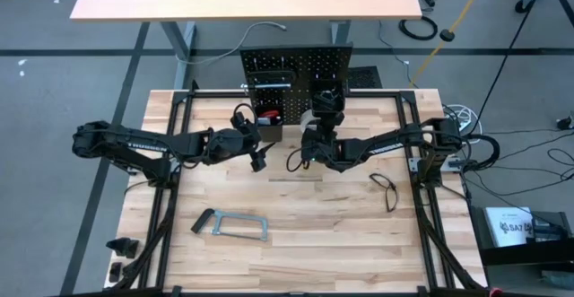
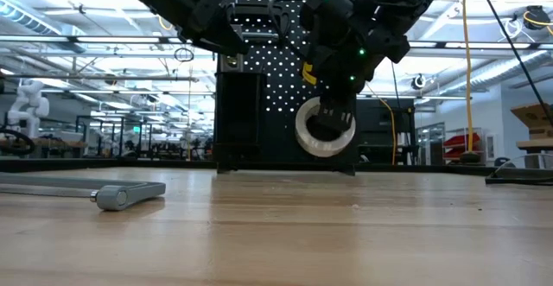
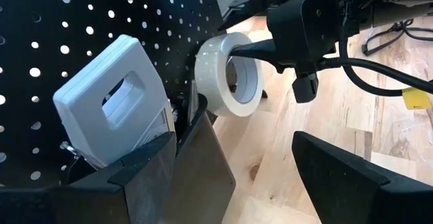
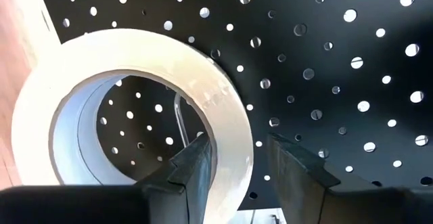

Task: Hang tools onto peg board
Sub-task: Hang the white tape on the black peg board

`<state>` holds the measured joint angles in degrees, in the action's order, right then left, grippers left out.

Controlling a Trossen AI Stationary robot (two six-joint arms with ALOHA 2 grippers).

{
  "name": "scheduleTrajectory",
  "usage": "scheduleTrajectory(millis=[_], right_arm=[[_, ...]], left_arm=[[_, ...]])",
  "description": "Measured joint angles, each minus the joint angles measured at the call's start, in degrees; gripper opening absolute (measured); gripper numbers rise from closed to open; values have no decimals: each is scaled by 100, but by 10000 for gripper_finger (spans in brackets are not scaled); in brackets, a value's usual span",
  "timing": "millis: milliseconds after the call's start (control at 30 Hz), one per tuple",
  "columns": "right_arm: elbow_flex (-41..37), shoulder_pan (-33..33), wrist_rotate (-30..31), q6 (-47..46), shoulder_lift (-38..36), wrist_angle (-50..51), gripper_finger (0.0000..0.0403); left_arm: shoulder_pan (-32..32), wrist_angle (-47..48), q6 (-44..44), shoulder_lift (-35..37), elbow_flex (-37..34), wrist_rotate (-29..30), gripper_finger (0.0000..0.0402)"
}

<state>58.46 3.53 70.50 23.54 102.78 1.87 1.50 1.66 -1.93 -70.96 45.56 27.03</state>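
The black peg board (image 1: pixel 296 68) stands upright at the table's far edge. My right gripper (image 4: pixel 238 143) is part open around the wall of the white tape roll (image 2: pixel 326 129), which it holds close in front of the board (image 4: pixel 325 61). A thin metal hook (image 4: pixel 178 119) shows through the roll's hole. My left gripper (image 3: pixel 247 126) hovers open just left of the roll, by a black bin (image 1: pixel 269 122) on the board, with nothing between its fingers. A white boxy tool (image 3: pixel 111 99) with a slot stands in that bin. My right gripper has one finger (image 4: pixel 195 164) inside the tape roll's hole and the other (image 4: pixel 298 164) outside, with the roll's wall (image 4: pixel 233 126) between them. The fingers come from the table's near side, about level. The roll stands upright, its flat face toward the board, clear of the table.
A grey hacksaw (image 1: pixel 229 225) lies on the table near left, also in the low view (image 2: pixel 130 195). A thin black tool (image 1: pixel 386 191) lies at the right. Something red (image 1: pixel 266 117) sits in the bin.
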Motion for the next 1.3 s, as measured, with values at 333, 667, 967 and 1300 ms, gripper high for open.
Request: scheduleTrajectory(millis=[333, 667, 967, 1300], right_arm=[[143, -26, -56, 118, 0, 26, 137], [173, 26, -8, 242, 0, 191, 137], [200, 12, 10, 146, 0, 481, 137], [249, -68, -20, 84, -2, 638, 137]], left_arm=[[-1, 19, 0, 0, 0, 0, 299], [0, 25, 0, 0, 0, -2, 299], [-2, 36, 1, 0, 0, -9, 299], [0, 36, 2, 0, 0, -22, 299]])
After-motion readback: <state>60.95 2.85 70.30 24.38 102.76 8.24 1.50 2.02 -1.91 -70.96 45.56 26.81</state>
